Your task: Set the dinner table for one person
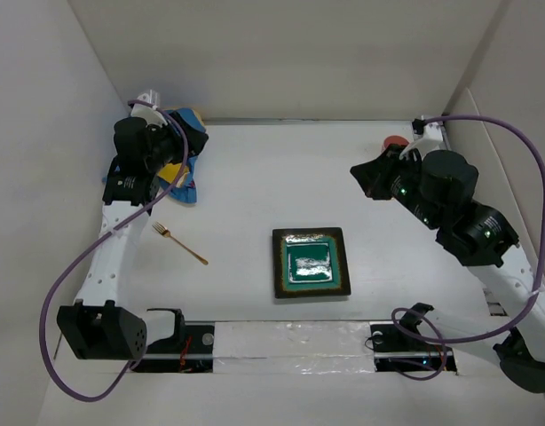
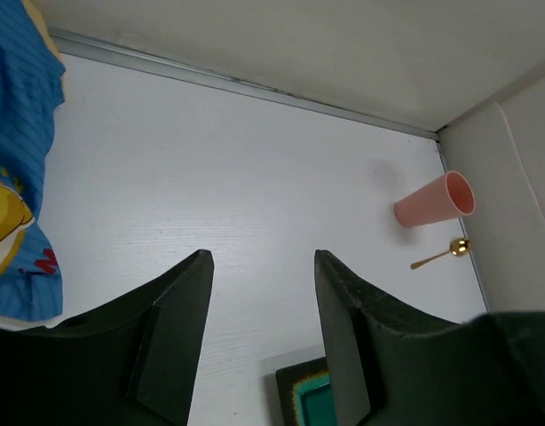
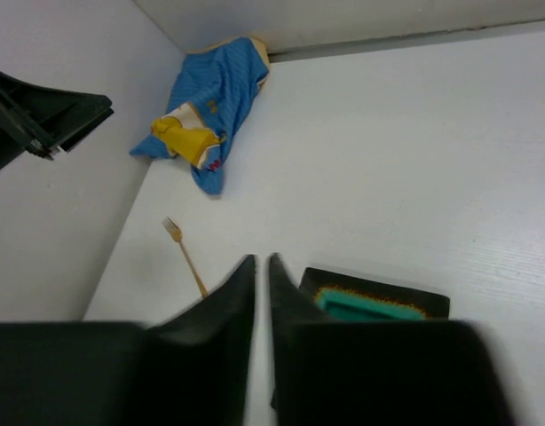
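Note:
The dinner table (image 1: 255,177) is a white tabletop. A square dark plate (image 1: 311,263) with a teal centre lies near its middle front. A gold fork (image 1: 179,242) lies to the plate's left. A pink cup (image 2: 435,202) stands upright at the far right, with a gold spoon (image 2: 441,254) beside it. My left gripper (image 2: 262,266) is open and empty, held above the table at the far left by the blue cloth mat (image 1: 185,173). My right gripper (image 3: 262,262) is shut and empty, raised at the far right (image 1: 359,175) near the cup (image 1: 395,142).
The blue cartoon-print mat (image 3: 210,106) lies crumpled in the far left corner. White walls close the table on the left, back and right. The fork (image 3: 185,253) and the plate (image 3: 379,297) show past the right fingers.

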`<state>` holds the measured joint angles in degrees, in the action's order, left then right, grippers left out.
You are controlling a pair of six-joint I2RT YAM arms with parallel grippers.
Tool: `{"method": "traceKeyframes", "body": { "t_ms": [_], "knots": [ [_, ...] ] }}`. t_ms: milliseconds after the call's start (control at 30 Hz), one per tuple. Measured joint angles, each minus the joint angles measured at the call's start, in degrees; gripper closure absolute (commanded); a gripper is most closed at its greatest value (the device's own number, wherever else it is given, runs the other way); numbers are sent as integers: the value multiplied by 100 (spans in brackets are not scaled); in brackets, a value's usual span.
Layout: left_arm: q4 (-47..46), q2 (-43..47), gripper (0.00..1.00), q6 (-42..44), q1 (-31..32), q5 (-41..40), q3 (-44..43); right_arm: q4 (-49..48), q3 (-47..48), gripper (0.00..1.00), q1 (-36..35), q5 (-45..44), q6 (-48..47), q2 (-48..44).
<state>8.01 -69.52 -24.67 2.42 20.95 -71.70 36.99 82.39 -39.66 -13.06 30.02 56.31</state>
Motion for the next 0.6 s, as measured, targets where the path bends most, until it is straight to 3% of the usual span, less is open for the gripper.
{"method": "traceKeyframes", "body": {
  "t_ms": [100,133,200,233,267,400,567,600],
  "knots": [
    [157,-79,62,-13,-2,-334,-79,-15,-85,100,46,63,76,37],
    [192,-101,74,-33,-2,-485,-103,-15,-129,100,63,90,85,44],
    [256,-129,87,-83,-2,-831,-133,-13,-238,100,72,133,87,42],
    [297,-146,100,-90,-13,-997,-157,-9,-284,100,87,157,87,39],
    [343,-175,100,-114,-28,-1156,-199,-17,-341,100,98,192,87,42],
    [520,-472,100,-142,-208,-1823,-509,-61,-634,100,138,361,85,13],
    [577,-1058,58,-402,-1169,-1812,-590,-155,-984,100,214,629,87,-31],
    [581,-1220,57,-463,-1351,-1801,-588,-160,-1021,100,227,673,87,-33]
  ]
}}
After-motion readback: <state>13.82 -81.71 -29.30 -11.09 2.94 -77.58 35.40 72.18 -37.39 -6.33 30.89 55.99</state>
